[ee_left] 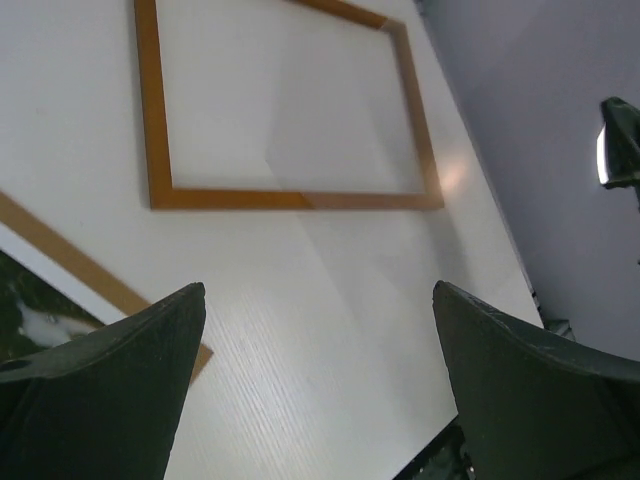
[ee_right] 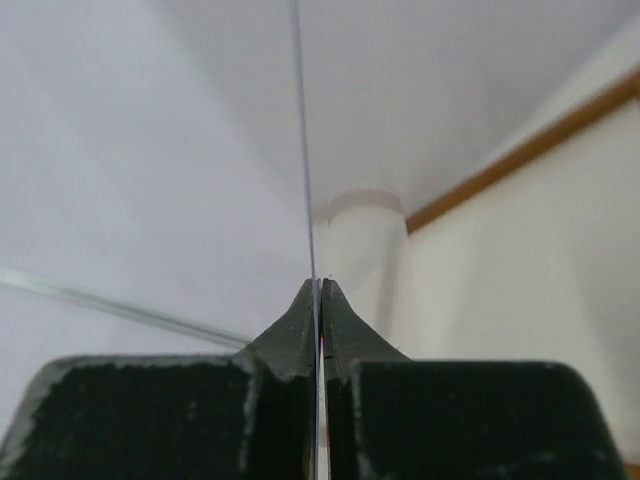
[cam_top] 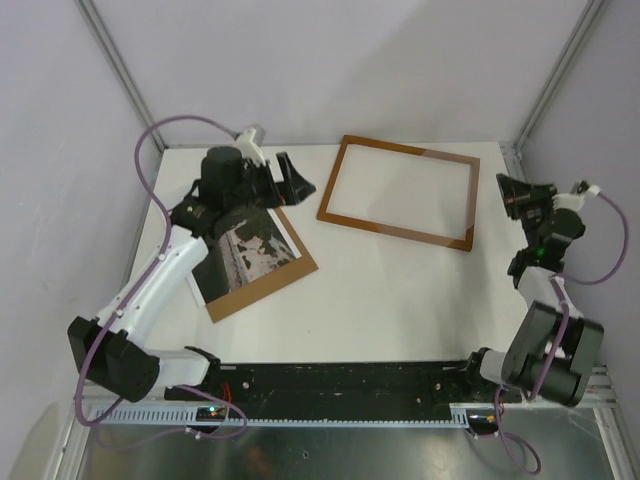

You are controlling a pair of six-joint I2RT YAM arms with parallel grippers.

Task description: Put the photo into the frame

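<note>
White tabletop (cam_top: 400,300), grey walls around it. From the overhead camera I judge the job barely begun. The frame (cam_top: 398,192) lies flat toward the far right with nothing inside its rails. The photo (cam_top: 245,250) sits well apart on the left, resting on a brown backing board (cam_top: 290,272). Lifting the print, carrying it across and seating it in the frame all remain. My left gripper (cam_top: 298,178) hovers above the far corner of the board, and the right gripper (cam_top: 505,188) hangs off the frame's right end, clear of the table.

The left wrist camera shows what the overhead view cannot: the left gripper (ee_left: 318,300) has its jaws spread as wide as they go and holds nothing. The frame (ee_left: 290,198) lies ahead of it. The board (ee_left: 80,265) and a sliver of the photo (ee_left: 20,310) show at the lower left.

Only the right wrist camera settles the right gripper (ee_right: 319,285): its jaws are pressed together. A hair-thin line runs up from between the tips. It may be the edge of a clear sheet, but I cannot tell from this angle. A brown rail of the frame (ee_right: 520,155) crosses the upper right.
</note>
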